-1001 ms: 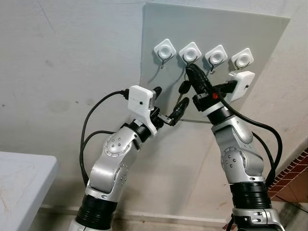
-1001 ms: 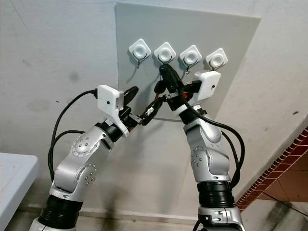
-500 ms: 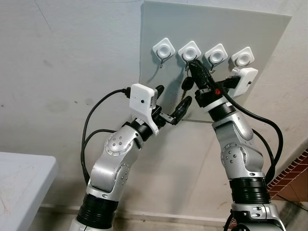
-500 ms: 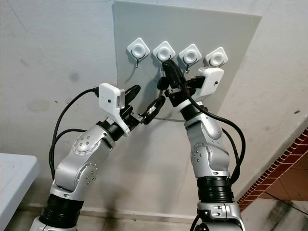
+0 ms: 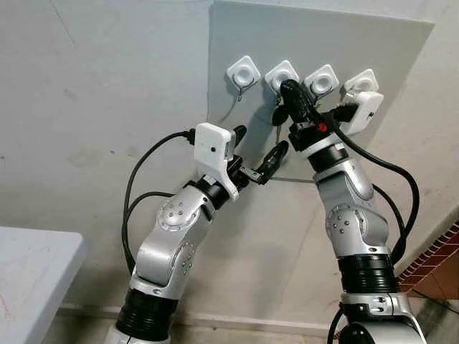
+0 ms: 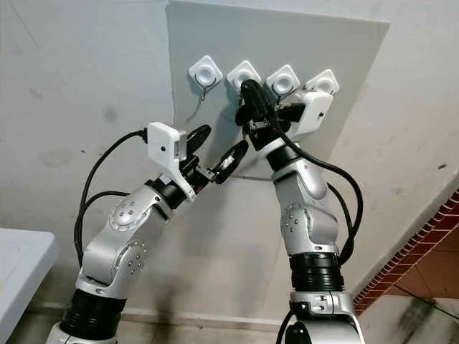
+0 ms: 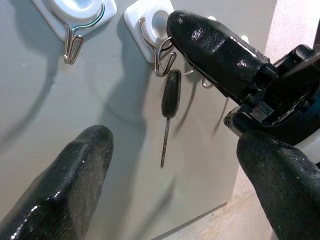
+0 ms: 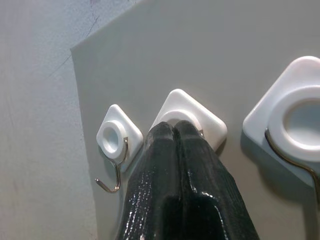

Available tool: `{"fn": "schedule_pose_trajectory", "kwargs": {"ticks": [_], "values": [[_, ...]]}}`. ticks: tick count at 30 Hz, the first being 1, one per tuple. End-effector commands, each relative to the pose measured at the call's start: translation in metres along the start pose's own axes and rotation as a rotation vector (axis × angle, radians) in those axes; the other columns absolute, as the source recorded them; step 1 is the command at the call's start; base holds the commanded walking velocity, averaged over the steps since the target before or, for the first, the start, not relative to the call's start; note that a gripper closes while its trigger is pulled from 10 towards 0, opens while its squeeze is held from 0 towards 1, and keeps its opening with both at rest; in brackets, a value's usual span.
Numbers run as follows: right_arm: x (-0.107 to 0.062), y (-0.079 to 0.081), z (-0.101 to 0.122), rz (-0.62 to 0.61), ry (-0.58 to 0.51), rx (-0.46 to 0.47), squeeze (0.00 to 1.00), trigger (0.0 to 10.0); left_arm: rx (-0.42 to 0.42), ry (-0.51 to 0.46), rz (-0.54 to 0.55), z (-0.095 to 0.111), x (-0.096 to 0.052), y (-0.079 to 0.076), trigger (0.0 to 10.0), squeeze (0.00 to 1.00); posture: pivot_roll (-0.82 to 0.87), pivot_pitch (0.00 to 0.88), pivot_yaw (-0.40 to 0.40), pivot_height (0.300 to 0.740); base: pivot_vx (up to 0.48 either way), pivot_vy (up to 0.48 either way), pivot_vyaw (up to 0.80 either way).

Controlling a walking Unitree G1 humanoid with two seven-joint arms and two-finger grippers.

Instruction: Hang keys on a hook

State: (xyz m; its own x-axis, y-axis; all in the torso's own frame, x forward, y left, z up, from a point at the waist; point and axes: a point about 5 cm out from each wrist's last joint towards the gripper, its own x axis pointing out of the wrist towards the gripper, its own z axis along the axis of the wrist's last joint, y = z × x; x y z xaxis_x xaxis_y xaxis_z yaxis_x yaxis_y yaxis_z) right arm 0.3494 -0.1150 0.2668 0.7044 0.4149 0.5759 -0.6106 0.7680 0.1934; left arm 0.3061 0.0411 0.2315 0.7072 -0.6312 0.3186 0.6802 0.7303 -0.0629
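Four white hooks sit in a row on a grey wall panel (image 5: 323,36). My right gripper (image 5: 285,87) is raised against the second hook (image 5: 282,74) and is shut on the keys' ring. A black-headed key (image 7: 170,99) hangs from that ring, blade down, with the ring touching the hook's wire (image 7: 161,59). In the right wrist view the pressed-together fingertips (image 8: 172,131) cover the lower part of that hook's pad (image 8: 187,111). My left gripper (image 5: 258,145) stands open and empty just below and left of the key, pointing at the panel.
The first hook (image 5: 243,72), third hook (image 5: 322,80) and fourth hook (image 5: 362,82) carry nothing. A grey table corner (image 5: 29,265) lies at lower left. A brick edge (image 5: 437,265) shows at lower right. Black cables loop beside both arms.
My right gripper has risen slightly with the key at the second hook. The left gripper has shifted slightly upward and stayed open.
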Motion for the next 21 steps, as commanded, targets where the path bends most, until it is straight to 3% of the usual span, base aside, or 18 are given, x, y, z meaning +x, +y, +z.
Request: {"fn": "schedule_pose_trajectory", "kwargs": {"ticks": [1,21], "values": [[0.0045,-0.0016,0.0039,-0.015,-0.018,-0.003,0.00,10.0,0.003,-0.027,-0.017,0.0086,0.0034,-0.0040,10.0,0.00,0.05,0.000,-0.056,0.740,0.000,0.000,0.00],[0.0043,-0.0052,0.0027,-0.050,-0.010,-0.004,0.00,10.0,0.003,-0.027,-0.015,0.0094,0.0033,-0.0045,10.0,0.00,0.06,0.000,-0.058,0.740,0.000,0.000,0.00]]}}
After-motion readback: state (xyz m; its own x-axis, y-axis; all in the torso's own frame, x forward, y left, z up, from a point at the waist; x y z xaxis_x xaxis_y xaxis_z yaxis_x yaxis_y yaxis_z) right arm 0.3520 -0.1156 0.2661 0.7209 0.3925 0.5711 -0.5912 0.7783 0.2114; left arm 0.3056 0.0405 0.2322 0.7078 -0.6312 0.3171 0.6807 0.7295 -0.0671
